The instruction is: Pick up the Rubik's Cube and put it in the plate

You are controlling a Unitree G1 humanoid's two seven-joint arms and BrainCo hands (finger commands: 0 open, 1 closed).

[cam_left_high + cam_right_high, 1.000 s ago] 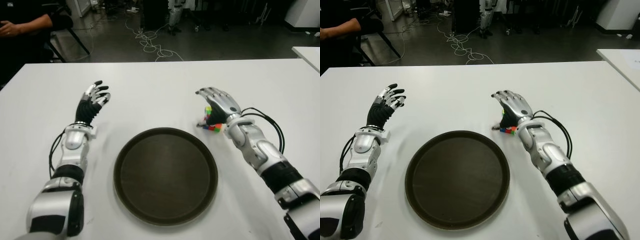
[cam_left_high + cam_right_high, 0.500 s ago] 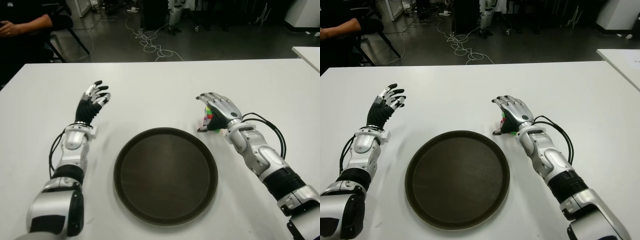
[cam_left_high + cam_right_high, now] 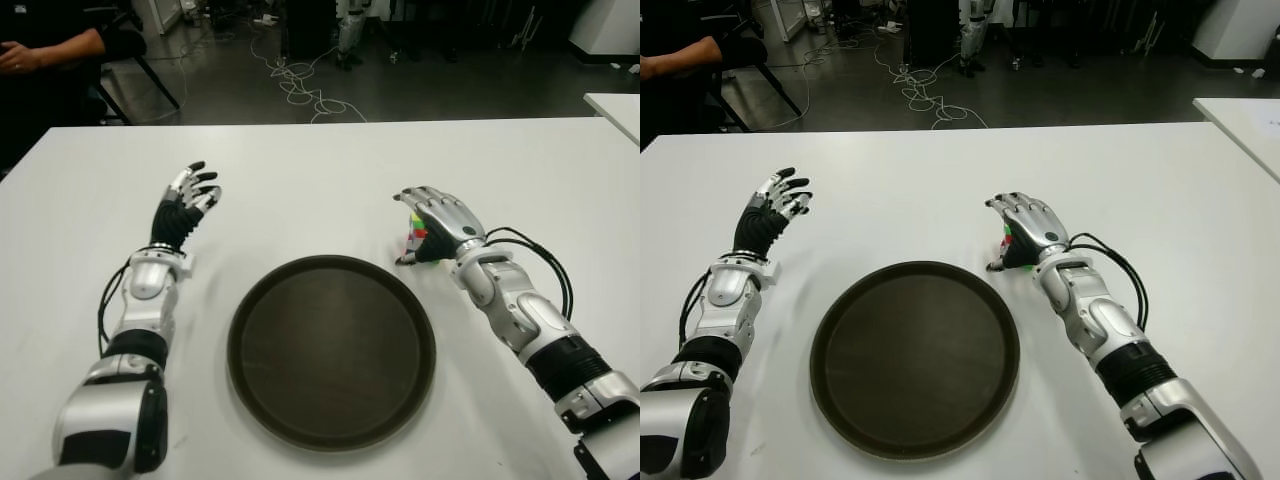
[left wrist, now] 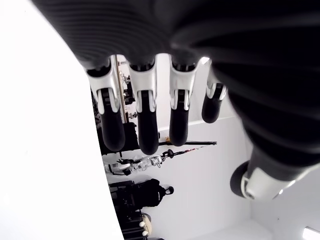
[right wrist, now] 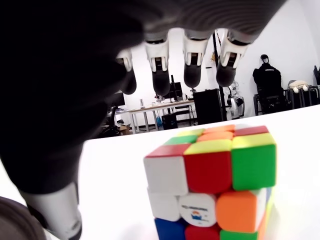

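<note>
The left robot hand [image 3: 185, 206] shows fingers spread, empty, left of the dark plate [image 3: 331, 349]. Right of the plate's far rim, the right robot hand [image 3: 437, 222] arches over the Rubik's Cube [image 5: 212, 182], mostly hiding it. The wrist view shows the cube on the white tabletop [image 3: 330, 185], fingers not closed on it. The hand has shifted slightly since a second ago.
</note>
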